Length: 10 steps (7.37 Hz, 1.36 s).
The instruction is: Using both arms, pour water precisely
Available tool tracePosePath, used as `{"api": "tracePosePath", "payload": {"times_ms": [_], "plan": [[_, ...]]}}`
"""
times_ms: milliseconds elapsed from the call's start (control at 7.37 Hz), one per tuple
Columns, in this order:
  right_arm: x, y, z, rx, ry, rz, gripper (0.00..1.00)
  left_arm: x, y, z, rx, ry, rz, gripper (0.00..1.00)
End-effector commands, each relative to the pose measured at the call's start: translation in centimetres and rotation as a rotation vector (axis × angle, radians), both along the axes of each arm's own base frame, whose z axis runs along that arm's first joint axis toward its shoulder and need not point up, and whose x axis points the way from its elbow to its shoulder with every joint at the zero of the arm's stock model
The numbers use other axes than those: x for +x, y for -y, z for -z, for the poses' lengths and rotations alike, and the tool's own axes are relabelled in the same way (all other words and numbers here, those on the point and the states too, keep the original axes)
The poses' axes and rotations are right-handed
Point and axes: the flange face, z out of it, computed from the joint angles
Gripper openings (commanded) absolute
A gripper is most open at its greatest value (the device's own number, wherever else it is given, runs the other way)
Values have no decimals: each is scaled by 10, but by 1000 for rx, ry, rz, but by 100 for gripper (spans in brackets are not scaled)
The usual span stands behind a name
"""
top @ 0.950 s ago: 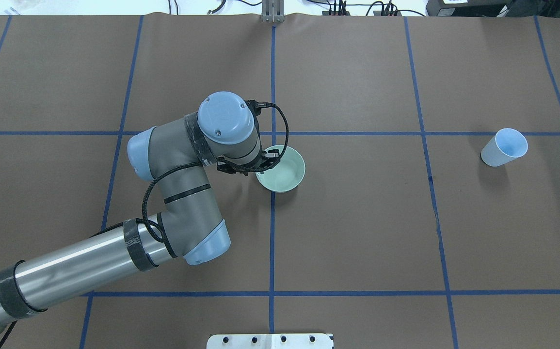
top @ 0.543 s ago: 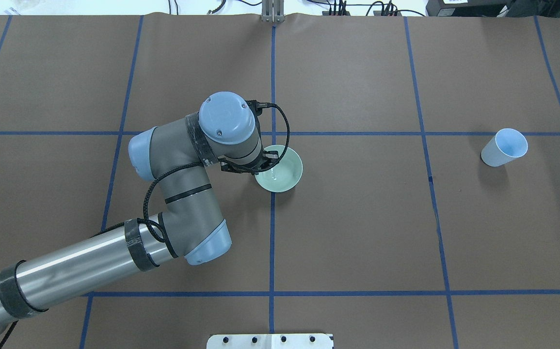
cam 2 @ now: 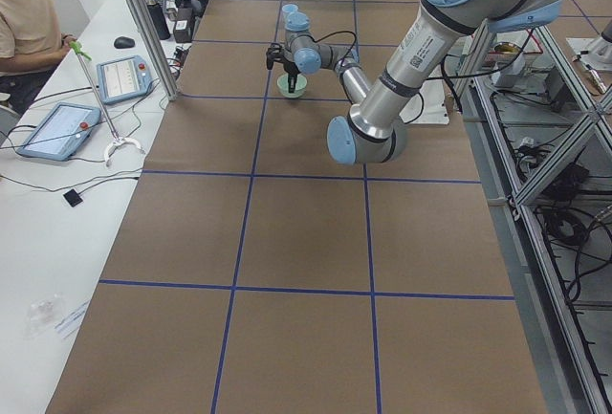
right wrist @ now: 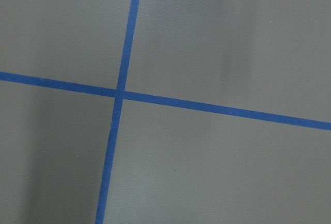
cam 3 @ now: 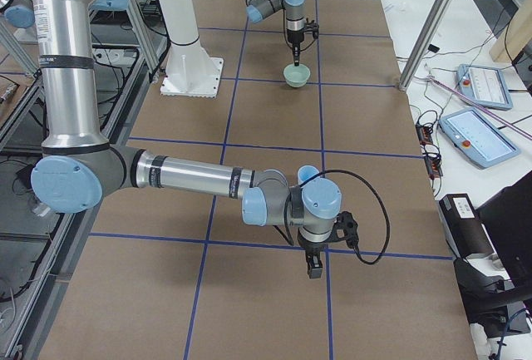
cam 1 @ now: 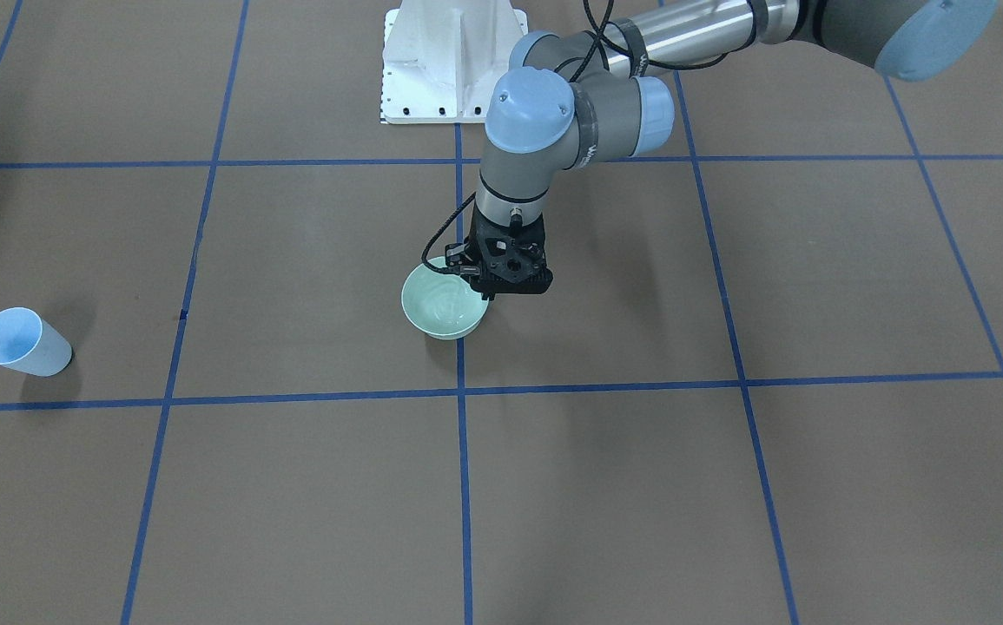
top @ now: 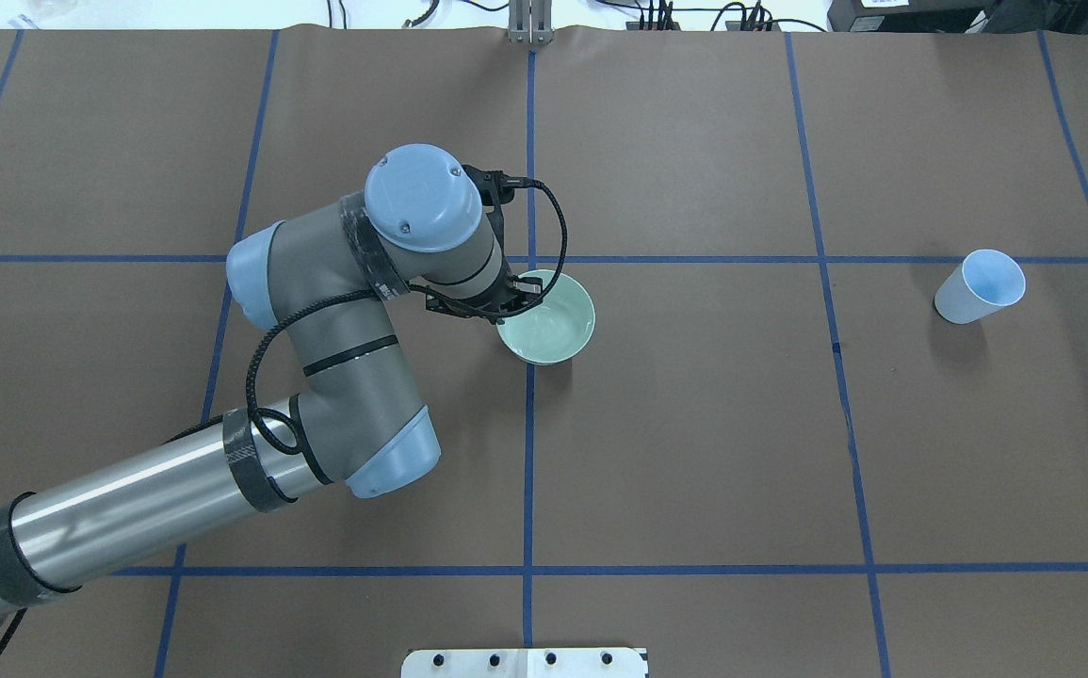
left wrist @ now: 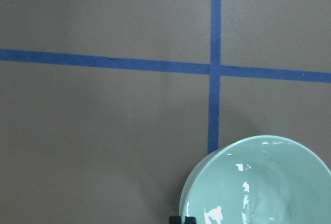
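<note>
Left tool [top: 506, 311] clamped on rim of pale-green bowl [top: 553, 325], water [left wrist: 245, 203] inside; right tool [cam 3: 315, 268] apart or together, impossible to tell

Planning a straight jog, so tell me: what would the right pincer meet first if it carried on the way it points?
Pointing down, the right pincer would likely meet the brown table first, near a blue tape crossing.

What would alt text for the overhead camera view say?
A grey robot arm reaches from the lower left, its fingers at the rim of a pale green bowl mid-table. A pale blue cup sits far right on the brown, blue-taped table.
</note>
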Motion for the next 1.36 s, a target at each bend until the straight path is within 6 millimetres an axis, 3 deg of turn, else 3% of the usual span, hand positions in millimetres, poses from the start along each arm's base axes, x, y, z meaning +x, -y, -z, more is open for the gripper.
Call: {"api": "tracePosePath", "payload": {"times_ms": [0,271,678,950,1221], "plan": [[0,-1,-2,-3,0,0,100,-39,23,-23,54,6,-64,0],[0,-2,-8,-16,0,0,100,-119,50,-97,120,39,-151,0],[0,-3,-11,-21,0,1,100,-264,84,-223,213,93,-277,0],[0,-3,-11,-21,0,1,100,-316,68,-292,252,73,-314,0],[0,-3,-12,-21,0,2,100,-350,48,-339,274,56,-352,0]]}}
